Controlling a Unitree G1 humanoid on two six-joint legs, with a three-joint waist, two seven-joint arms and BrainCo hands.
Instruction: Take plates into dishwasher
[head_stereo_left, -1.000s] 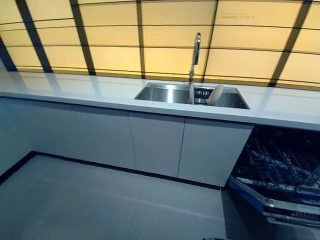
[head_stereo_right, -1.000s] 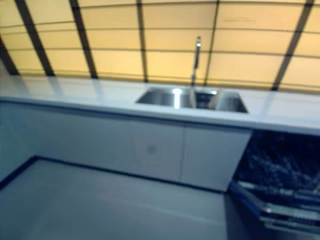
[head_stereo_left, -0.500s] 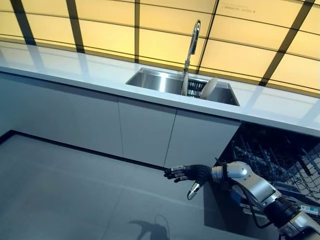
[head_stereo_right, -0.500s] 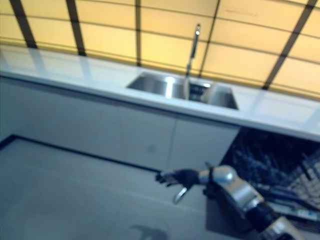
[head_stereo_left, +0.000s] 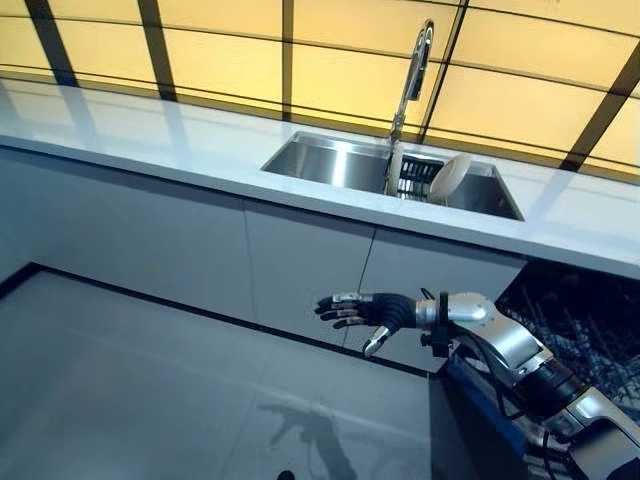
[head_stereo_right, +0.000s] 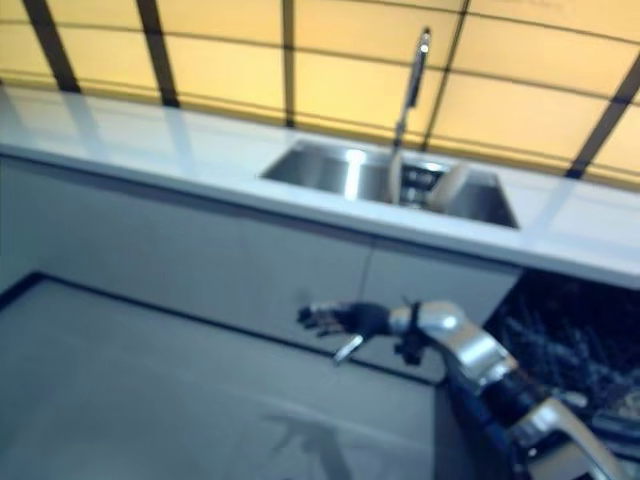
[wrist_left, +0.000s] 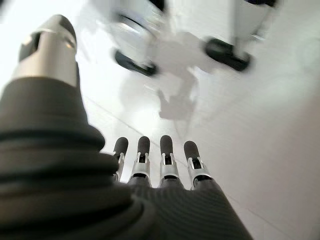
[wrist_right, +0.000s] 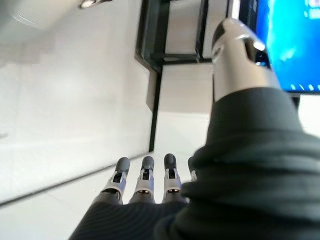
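Stainless steel sink (head_stereo_left: 340, 163) sits sunk in the smooth white countertop (head_stereo_left: 150, 140) under a tall chrome tap (head_stereo_left: 412, 75); two pale round plates (head_stereo_left: 449, 177) stand on edge in a dark rack inside it. Below right, the open dishwasher's wire rack (head_stereo_left: 580, 320) shows. The right hand (head_stereo_left: 375, 311) hovers before the flat grey cabinet doors (head_stereo_left: 200, 250), fingers straight, empty. The left hand (wrist_left: 160, 170) is likewise loose and empty.

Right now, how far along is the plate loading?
Nothing looks loaded yet. Two plates stand upright in the sink, and the open dishwasher rack at lower right shows no plate that I can make out. Nothing is in hand: the right hand is open and raised in front of the cabinets, and the left hand is open too. Still left: reach the sink, grasp the plates, rack them.
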